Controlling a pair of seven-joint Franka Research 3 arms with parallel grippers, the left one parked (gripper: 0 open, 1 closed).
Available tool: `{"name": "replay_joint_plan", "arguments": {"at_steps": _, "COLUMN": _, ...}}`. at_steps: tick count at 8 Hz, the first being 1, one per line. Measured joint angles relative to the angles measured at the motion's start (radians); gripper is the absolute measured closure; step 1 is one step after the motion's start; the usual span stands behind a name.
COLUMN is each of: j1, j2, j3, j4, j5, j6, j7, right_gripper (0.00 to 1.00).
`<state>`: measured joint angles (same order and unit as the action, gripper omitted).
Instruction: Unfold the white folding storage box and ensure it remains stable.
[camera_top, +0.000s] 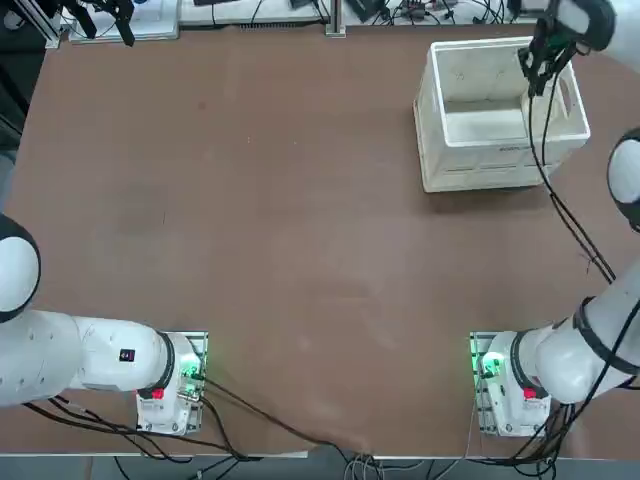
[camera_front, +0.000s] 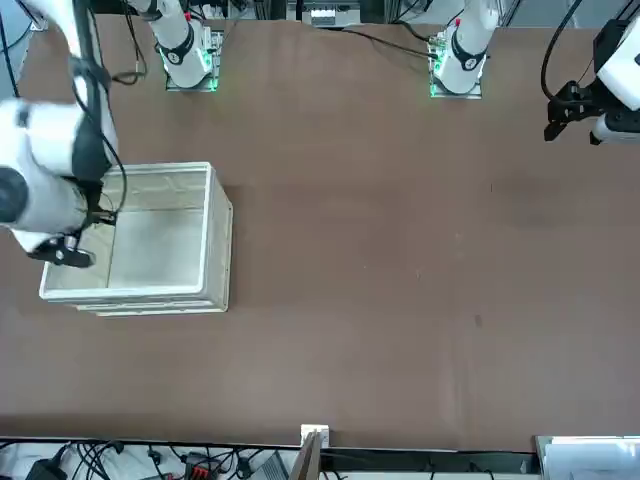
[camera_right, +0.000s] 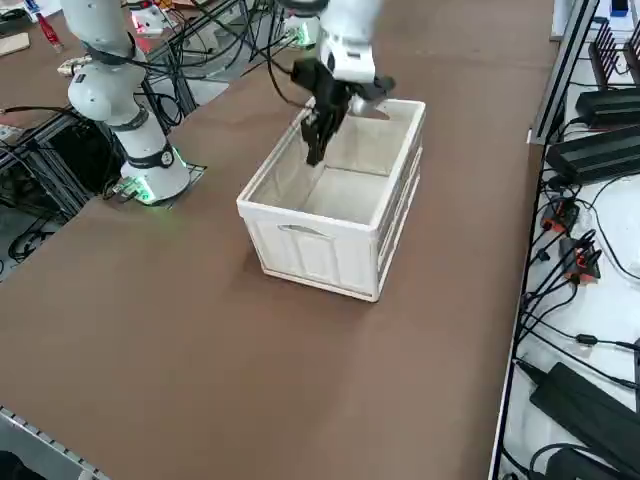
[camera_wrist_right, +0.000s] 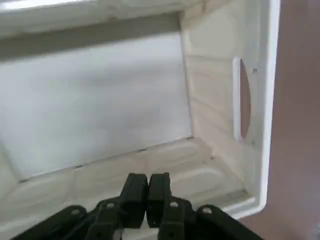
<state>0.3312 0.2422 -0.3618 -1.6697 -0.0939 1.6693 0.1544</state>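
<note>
Top view: white folding storage box (camera_top: 500, 163) stands unfolded near the far right corner of the table (camera_top: 270, 230). Right gripper (camera_wrist_right: 148, 192) over it, fingers together, nothing held. Likely final stability check; next, lift clear.

No readable text, labels, brands, numbers or signs.
</note>
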Motion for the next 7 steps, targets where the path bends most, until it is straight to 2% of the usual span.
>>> {"name": "replay_joint_plan", "arguments": {"at_steps": 1, "j1": -0.003, "j2": -0.048, "j3": -0.005, "j4": 0.029, "j5": 0.043, "j6": -0.042, "j7": -0.027, "right_gripper": 0.84}}
{"name": "replay_joint_plan", "arguments": {"at_steps": 3, "j1": -0.009, "j2": -0.131, "j3": -0.017, "j4": 0.061, "j5": 0.09, "j6": -0.097, "j7": -0.073, "right_gripper": 0.48}}
{"name": "replay_joint_plan", "arguments": {"at_steps": 5, "j1": -0.011, "j2": -0.199, "j3": -0.018, "j4": 0.066, "j5": 0.096, "j6": -0.119, "j7": -0.079, "right_gripper": 0.07}}
{"name": "replay_joint_plan", "arguments": {"at_steps": 6, "j1": -0.012, "j2": -0.219, "j3": -0.013, "j4": 0.085, "j5": 0.097, "j6": -0.125, "j7": -0.081, "right_gripper": 0.0}}
{"name": "replay_joint_plan", "arguments": {"at_steps": 7, "j1": -0.043, "j2": -0.234, "j3": 0.024, "j4": 0.119, "j5": 0.099, "j6": -0.135, "j7": -0.08, "right_gripper": 0.0}}
